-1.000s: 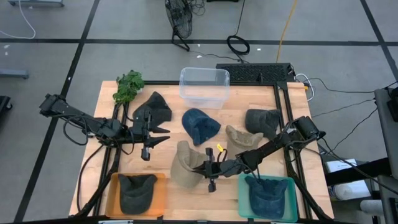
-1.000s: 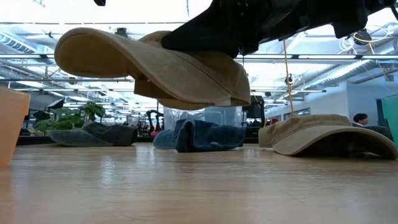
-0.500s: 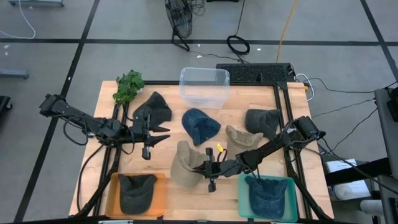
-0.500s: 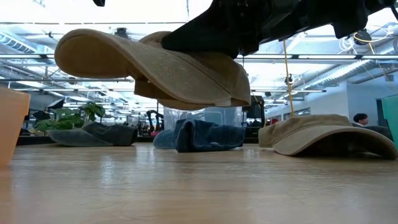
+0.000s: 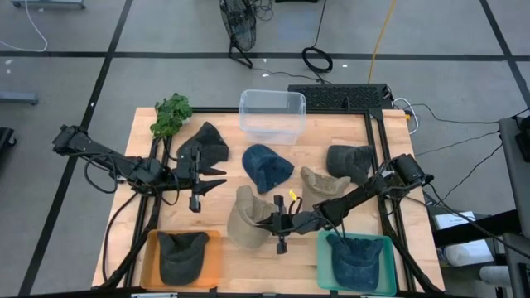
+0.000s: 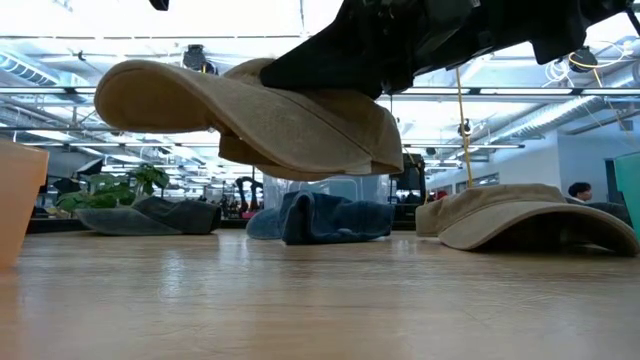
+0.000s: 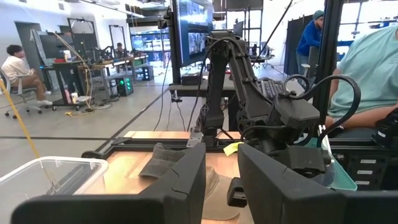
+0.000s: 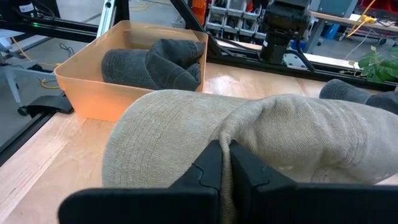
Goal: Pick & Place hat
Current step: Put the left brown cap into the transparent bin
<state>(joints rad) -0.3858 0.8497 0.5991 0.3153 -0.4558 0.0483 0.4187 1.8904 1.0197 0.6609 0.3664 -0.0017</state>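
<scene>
**Holdings at this moment: one tan hat, carried clear of the counter**

Item 1. My right end effector [image 5: 267,223]: fingers pressed fully together, pinching a fold of the tan hat [image 5: 246,218]. In my right wrist view the two dark fingers [image 8: 214,163] meet on a gathered seam of the fabric, with the brim spreading out on the left and the crown on the right. The low view shows this hat hanging in the air, brim tilted, with open space between it and the counter [image 6: 320,300].

Item 2. My left end effector [image 5: 207,183]: part-way open, fingers apart with a clear gap between them in my left wrist view, holding nothing. It hovers over the left half of the counter, just beside the dark hat [image 5: 207,145] near the plant sprig [image 5: 171,114].

Item 3. Orange bin [image 5: 149,248], front left corner: one dark grey hat [image 5: 183,256] inside. It shows beyond the tan hat in my right wrist view.

Item 4. Teal bin [image 5: 325,252], front right: one blue hat [image 5: 356,261] inside.

Item 5. Loose hats on the counter: a blue hat [image 5: 266,167] at centre, a second tan hat [image 5: 321,181] to its right, a dark grey hat [image 5: 349,161] near the right edge.

Item 6. Clear plastic tub [image 5: 272,116], at the far edge of the counter.
</scene>
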